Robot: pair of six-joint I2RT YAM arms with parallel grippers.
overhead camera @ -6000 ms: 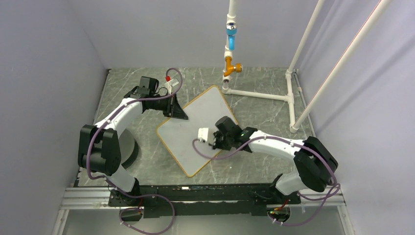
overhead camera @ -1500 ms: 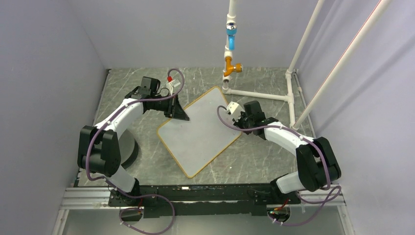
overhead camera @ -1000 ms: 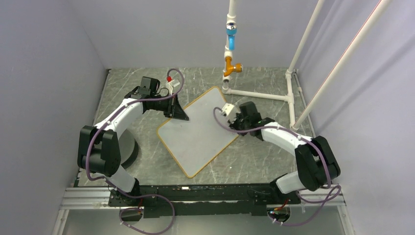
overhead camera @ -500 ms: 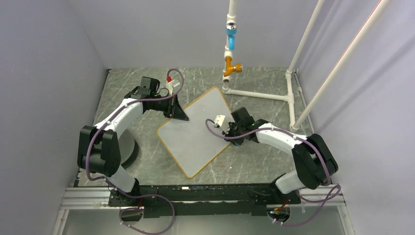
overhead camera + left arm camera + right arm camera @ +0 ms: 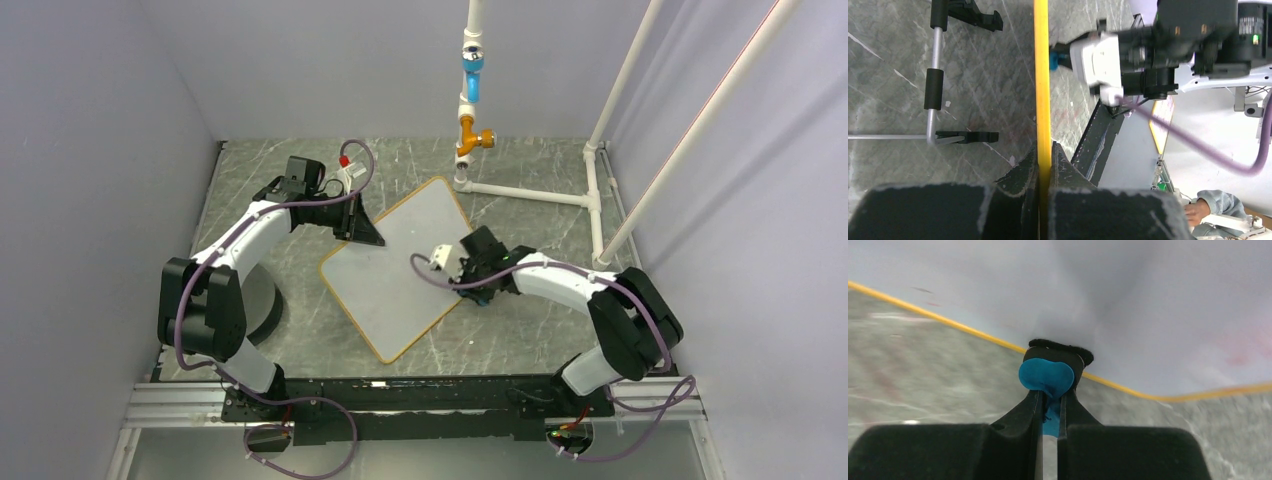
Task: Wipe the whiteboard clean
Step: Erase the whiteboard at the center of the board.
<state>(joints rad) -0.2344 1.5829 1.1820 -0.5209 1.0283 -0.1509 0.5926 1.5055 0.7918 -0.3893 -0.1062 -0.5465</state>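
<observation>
The whiteboard [image 5: 405, 262], white with a thin yellow-orange frame, lies tilted like a diamond on the table. My left gripper [image 5: 367, 232] is shut on its upper-left frame edge; the left wrist view shows the yellow frame [image 5: 1042, 90] pinched between my fingers. My right gripper [image 5: 481, 290] is shut on the blue-and-black eraser [image 5: 1046, 375], pressed at the board's right edge. In the right wrist view the board surface [image 5: 1128, 295] looks white with a faint reddish smudge at the right.
A white PVC pipe stand [image 5: 530, 192] with a blue-and-orange fitting [image 5: 471, 100] stands at the back right. Grey walls close in on the left and right. Under the board a wire stand with black feet [image 5: 934, 80] shows in the left wrist view.
My right gripper with the eraser has swept from the board's upper-right edge down and left along the right edge. The left gripper and board have stayed put.
</observation>
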